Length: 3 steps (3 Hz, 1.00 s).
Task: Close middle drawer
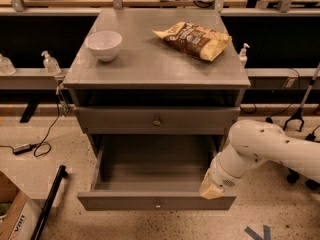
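Note:
The middle drawer [156, 202] of the grey cabinet is pulled far out. Its low front carries a small round brass knob, and its deep plain box [152, 166] holds nothing. The drawer above it [157, 121] is shut, with its own brass knob. My white arm [270, 149] reaches in from the right. My gripper [211, 189] is at the arm's beige end, against the right front corner of the open drawer, just behind its front panel. The arm hides the rest of it.
On the cabinet top [145, 59] stand a white bowl [104, 44] and a chip bag [195, 40]. Benches with sanitiser bottles [50, 62] run behind. A cardboard box [12, 216], a black pole [50, 204] and a cable lie on the floor at left.

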{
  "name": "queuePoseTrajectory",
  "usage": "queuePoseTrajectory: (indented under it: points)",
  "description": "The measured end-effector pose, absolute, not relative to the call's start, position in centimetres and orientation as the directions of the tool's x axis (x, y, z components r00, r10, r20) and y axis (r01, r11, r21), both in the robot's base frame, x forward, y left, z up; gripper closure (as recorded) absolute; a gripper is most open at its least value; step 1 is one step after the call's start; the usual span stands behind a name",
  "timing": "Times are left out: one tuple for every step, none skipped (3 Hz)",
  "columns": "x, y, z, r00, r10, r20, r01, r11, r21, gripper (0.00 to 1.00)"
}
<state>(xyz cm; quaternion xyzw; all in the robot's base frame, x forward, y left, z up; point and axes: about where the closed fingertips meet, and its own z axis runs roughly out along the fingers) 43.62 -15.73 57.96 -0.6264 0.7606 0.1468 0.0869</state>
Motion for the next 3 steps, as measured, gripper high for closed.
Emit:
queuePoseTrajectory:
  points:
    - [42.4,-16.0,53.0,-0.227,-0.920,-0.320,-0.968,0.178,0.176,1.00]
    - [41.8,-16.2,48.5,-0.269,-0.900,-0.343,-0.952,0.195,0.235,1.00]
    - [41.2,-15.9,47.4,-0.276,-0.898,-0.344,-0.946,0.192,0.260,1.00]
